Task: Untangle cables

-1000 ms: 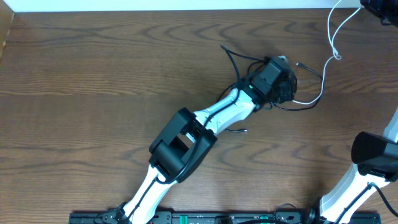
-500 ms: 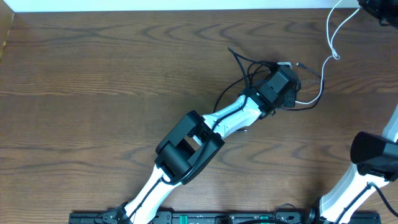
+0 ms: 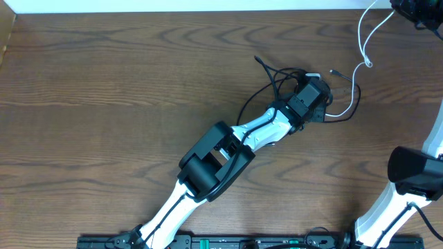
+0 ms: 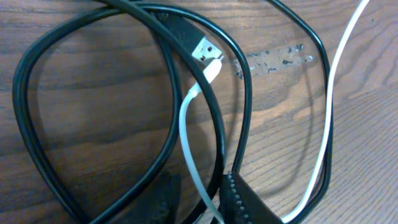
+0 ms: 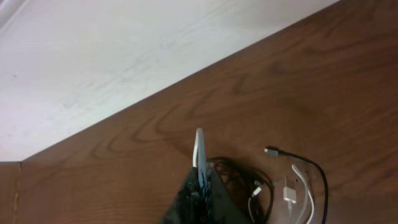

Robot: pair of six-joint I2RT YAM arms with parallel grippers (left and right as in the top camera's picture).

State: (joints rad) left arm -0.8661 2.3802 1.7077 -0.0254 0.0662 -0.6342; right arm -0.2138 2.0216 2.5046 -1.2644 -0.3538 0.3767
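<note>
The cables (image 3: pixel 277 75) lie as a small tangle of black loops and one white cord right of the table's middle. My left gripper (image 3: pixel 318 95) hangs over the tangle's right side. In the left wrist view its jaws (image 4: pixel 199 200) stand narrowly open, with the white cord (image 4: pixel 185 124) and a black strand between the fingers (image 4: pixel 245 199). A black USB plug (image 4: pixel 200 46) lies just ahead. My right gripper (image 3: pixel 415 10) is raised at the far right corner, shut on the white cord (image 3: pixel 361 40). That cord shows between its tips (image 5: pixel 200 171).
A black cord with a small plug (image 5: pixel 272 150) and a white plug (image 5: pixel 289 190) lie loose to the right of the tangle. The pale wall (image 5: pixel 93 56) borders the table's far edge. The right arm's base (image 3: pixel 412 173) stands at the near right.
My left gripper has come down closer to the tangle, and its jaws have narrowed around the cords. The right gripper has drawn the white cord a little to the left.
</note>
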